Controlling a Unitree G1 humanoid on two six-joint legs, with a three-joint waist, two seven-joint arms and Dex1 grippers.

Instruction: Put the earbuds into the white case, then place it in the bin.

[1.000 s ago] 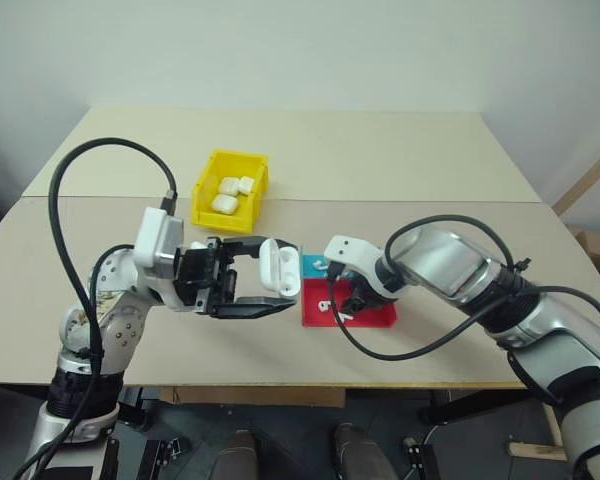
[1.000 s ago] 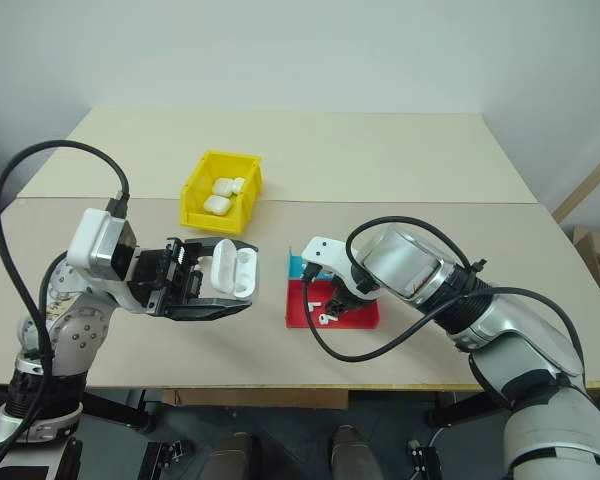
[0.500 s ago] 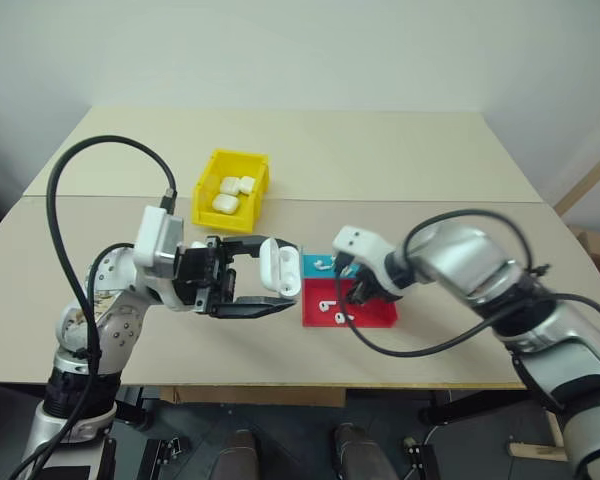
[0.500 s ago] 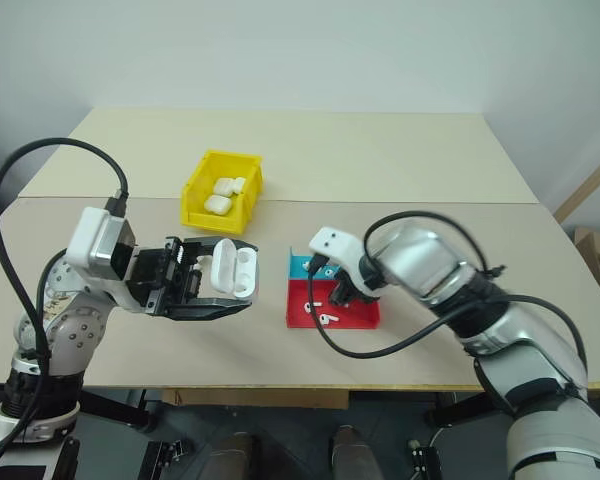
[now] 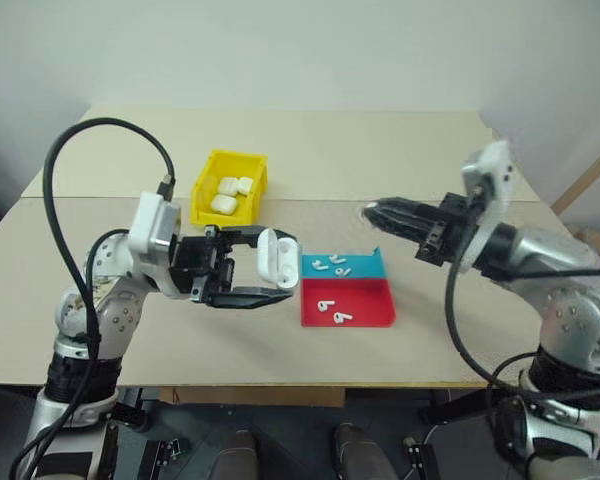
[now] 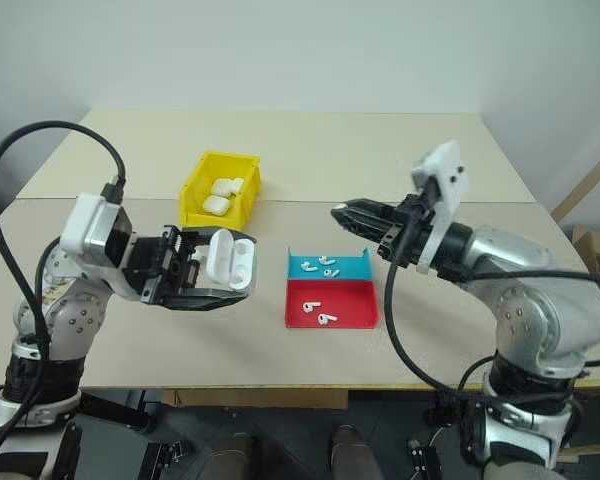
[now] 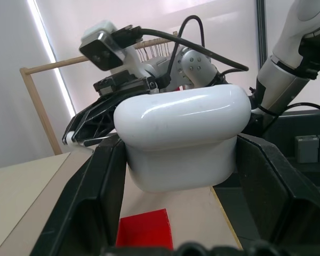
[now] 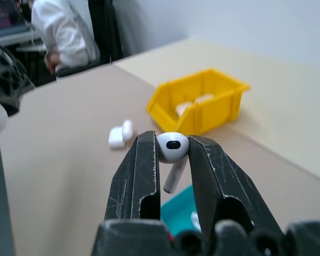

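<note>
You have no readable writing or brand mark on anything here.

Your left gripper (image 5: 263,271) is clamped shut on the small glossy white pebble-shaped case (image 5: 277,262), held above the beige table (image 5: 400,160) just left of the flat blue-and-red tray (image 5: 365,303). The case's flip lid stands open, its hollow facing right toward your other arm, and its long axis runs roughly upright between the black fingers.

Your right gripper (image 8: 172,160) is closed to a narrow gap on one tiny white stemmed earbud (image 8: 172,151), pinching its round head, with the stem hanging down between the fingers. That gripper hovers above the table, right of the tray, pointing left toward the case.

More earbuds (image 5: 332,264) lie loose in the tray, some on blue, some on red.

The bright yellow plastic bin (image 5: 230,186) sits behind the left gripper with several white cases (image 5: 223,203) inside.
</note>
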